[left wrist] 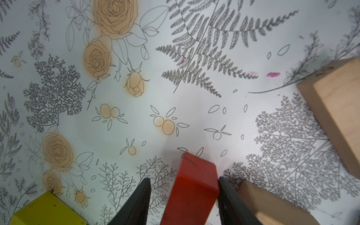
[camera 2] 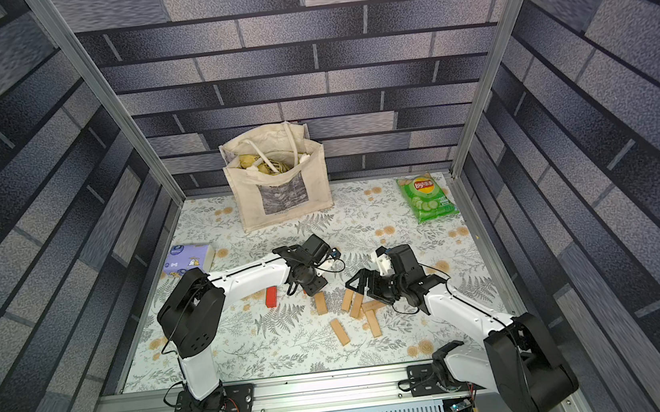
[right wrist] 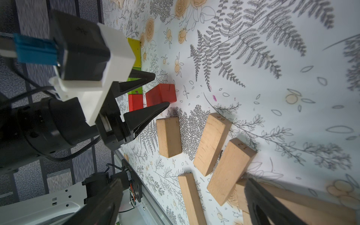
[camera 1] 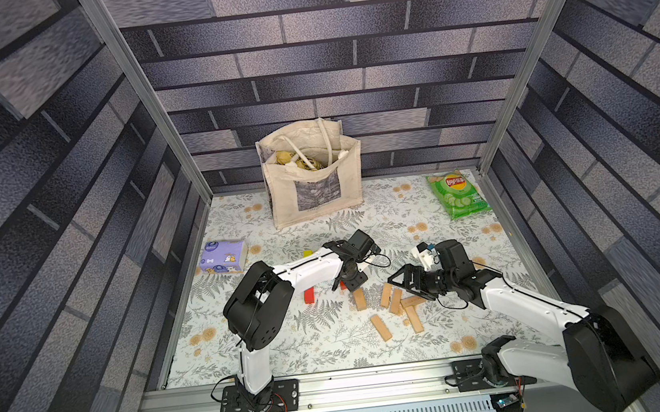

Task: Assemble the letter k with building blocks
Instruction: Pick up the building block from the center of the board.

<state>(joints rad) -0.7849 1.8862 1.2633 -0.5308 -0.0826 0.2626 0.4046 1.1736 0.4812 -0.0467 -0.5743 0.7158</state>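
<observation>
Left arm [camera 1: 310,269] reaches forward, wrist bent down — left claw [left wrist: 184,178] spread astride a red block [left wrist: 196,175] mid-frame. Right claw [right wrist: 182,181] gapes wide.

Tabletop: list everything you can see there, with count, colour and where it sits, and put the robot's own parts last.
tote bag: one, cream, back centre against the wall, contents unclear.
chip bag: one, green, back right corner.
tissue pack: one, purple, left edge.
tan blocks: six, plain wood, loose cluster right of centre.
yellow block: one, yellow, far end of a line with green and red.
green block: one, green, middle of that line.
red blocks: two, red, one ending that line, one slanted beside it.
arms: two, white and black, mounted on the front rail.
left gripper: one, black, jaws apart around the slanted red block.
right gripper: one, black, wide open above the tan cluster.
</observation>
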